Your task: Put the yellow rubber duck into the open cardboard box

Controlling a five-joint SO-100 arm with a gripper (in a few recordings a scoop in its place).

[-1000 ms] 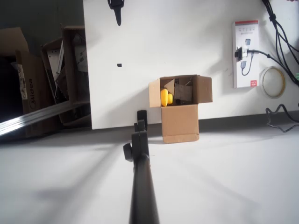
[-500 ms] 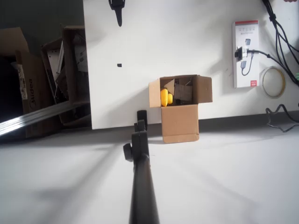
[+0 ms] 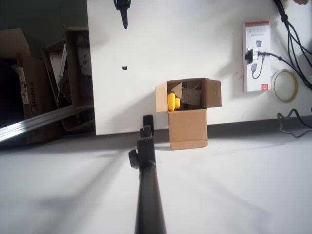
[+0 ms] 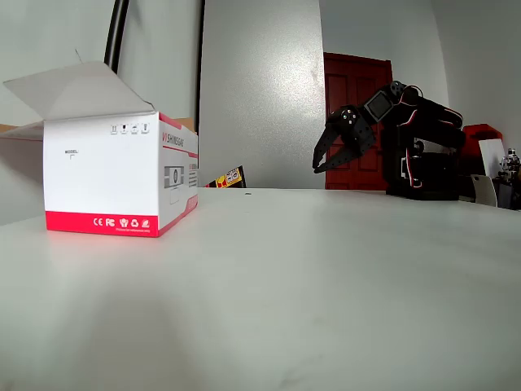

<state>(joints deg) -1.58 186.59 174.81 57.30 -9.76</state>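
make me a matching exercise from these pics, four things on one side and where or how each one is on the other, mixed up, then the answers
Things:
1. yellow rubber duck
2. open cardboard box
3. tool
4. roll of tape

Places or states:
A. flat on the white table near the right edge, overhead view
B. fingers closed, holding nothing, fixed view
C. inside the box, at its left side, overhead view
D. at the white table's near edge, flaps spread, overhead view

Pairs: 1-C, 2-D, 3-B, 4-A
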